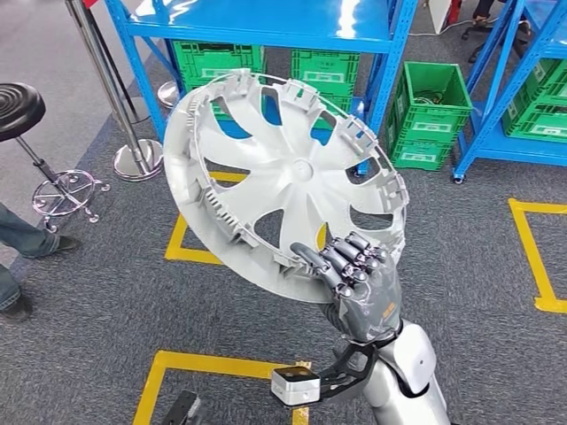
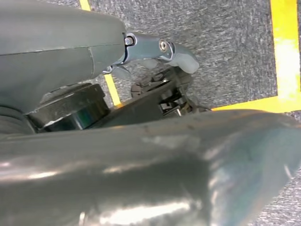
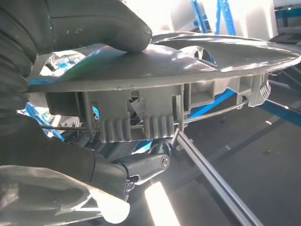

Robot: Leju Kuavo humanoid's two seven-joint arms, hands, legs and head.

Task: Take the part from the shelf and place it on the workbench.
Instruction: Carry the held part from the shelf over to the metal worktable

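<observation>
One hubcap (image 1: 281, 181), silver-white and round, gripped at its lower rim by the right hand (image 1: 358, 283), raised and tilted above the grey carpet floor (image 1: 100, 292), well clear of the shelves. Thumb on one face, dark fingers (image 3: 142, 167) under the ribbed rim in the right wrist view, so clamped on the hubcap (image 3: 160, 70). Left hand (image 2: 160, 49) near the floor beside yellow tape; fingers partly hidden by the robot's own body, apart or together impossible to tell.

Three yellow tape outlines on the floor: one (image 1: 200, 363) nearest, one (image 1: 183, 243) behind the hubcap, one (image 1: 535, 257) at the right. Two shoes (image 1: 40, 243) of a person at the left edge. One black stool (image 1: 20, 111) with a chrome foot ring. Two chrome post bases (image 1: 137, 159).

Farthest, two blue shelf racks (image 1: 267, 27). More than five green crates in sight: one open crate (image 1: 428, 115), stacked on another, with dark cables inside, more (image 1: 213, 62) under the middle rack, two (image 1: 541, 106) on the right rack's lowest level, contents not visible.
</observation>
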